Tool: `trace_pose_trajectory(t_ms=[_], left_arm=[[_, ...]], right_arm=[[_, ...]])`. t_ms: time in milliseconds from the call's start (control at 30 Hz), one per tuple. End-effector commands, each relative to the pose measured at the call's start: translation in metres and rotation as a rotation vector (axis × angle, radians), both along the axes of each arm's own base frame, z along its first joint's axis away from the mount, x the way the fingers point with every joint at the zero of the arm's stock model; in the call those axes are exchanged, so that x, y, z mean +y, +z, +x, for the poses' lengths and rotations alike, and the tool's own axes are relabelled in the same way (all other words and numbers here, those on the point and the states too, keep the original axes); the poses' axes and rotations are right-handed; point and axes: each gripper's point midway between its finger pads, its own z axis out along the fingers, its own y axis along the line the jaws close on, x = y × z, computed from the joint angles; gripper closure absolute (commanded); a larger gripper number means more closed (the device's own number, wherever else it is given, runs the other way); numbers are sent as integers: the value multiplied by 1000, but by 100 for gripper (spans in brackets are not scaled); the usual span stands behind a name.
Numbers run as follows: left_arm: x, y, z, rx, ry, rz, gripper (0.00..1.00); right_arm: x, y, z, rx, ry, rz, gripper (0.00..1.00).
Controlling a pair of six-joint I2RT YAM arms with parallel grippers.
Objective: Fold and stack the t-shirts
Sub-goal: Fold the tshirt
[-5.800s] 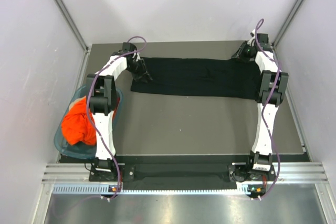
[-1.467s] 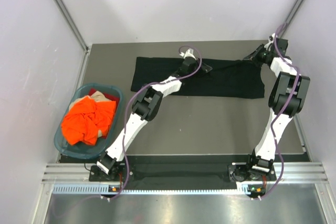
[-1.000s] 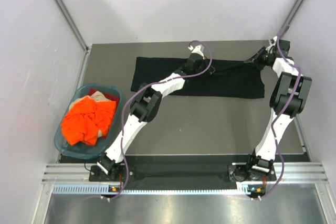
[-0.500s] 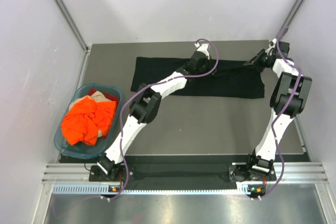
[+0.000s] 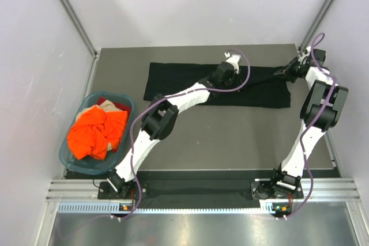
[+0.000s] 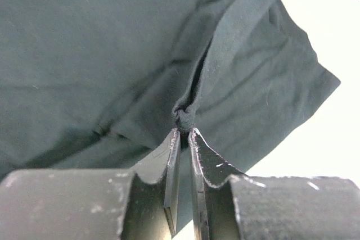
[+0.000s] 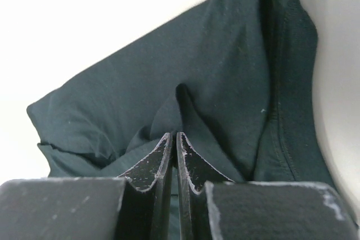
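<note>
The black t-shirt (image 5: 173,82) lies as a long band across the back of the table. My left arm reaches far right over it. The left gripper (image 5: 233,76) is shut on a small bunched pinch of the black cloth (image 6: 184,117), and a fold runs up from the pinch. At the shirt's right end, my right gripper (image 5: 286,72) is shut on a thin fold of the same shirt (image 7: 225,71). In both wrist views the jaws stand almost together with cloth between them. The orange t-shirt (image 5: 95,133) lies crumpled in the basket at the left.
The teal basket (image 5: 64,152) sits at the table's left edge with a tan cloth (image 5: 106,106) under the orange one. Grey walls close in on both sides and behind. Bare table (image 5: 230,136) lies between the black shirt and the arm bases.
My left gripper has slid to the right along the black shirt with its pinch of cloth. The right gripper has shifted a little right and nearer, still holding.
</note>
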Motion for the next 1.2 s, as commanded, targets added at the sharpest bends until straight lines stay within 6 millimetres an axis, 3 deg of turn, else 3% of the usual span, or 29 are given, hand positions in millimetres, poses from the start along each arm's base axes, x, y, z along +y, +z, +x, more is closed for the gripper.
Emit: trace_pose_trajectory(t_ms=[0,133,300,400,433,533,633,700,767,867,1167], left_arm=[[-4,44,-14,-67,-36,-19,83],[-9,37,-29,-44,-73,-9,80],[-4,26,-47,4,-121,34,65],[13,25,-42,-11,-81,73,58],[17,39,-39,-40,-75,52,57],[35,53,-25,-60,-43,24,54],[41,55,-17,-13,-63,-35,54],[36,71,-6,-25,-79,-102,54],[30,62,-2,-3,-98,-109,52],[23,60,12,-3,-107,-158,37],[28,27,39,-28,-130,-167,35]], right_arm=[[-11,33,-2,-80,4,-49,93],[-15,29,-5,-73,5,-49,91],[-23,18,-14,-34,-6,-64,89],[-35,14,-20,-1,-35,-115,80],[-37,14,-22,7,-37,-135,67],[-43,25,-20,-19,-41,-198,64],[-39,45,-8,-94,-32,-204,64],[-23,58,5,-151,8,-165,63],[-11,62,17,-172,55,-138,62],[3,63,34,-201,116,-122,53],[13,44,69,-260,187,-26,49]])
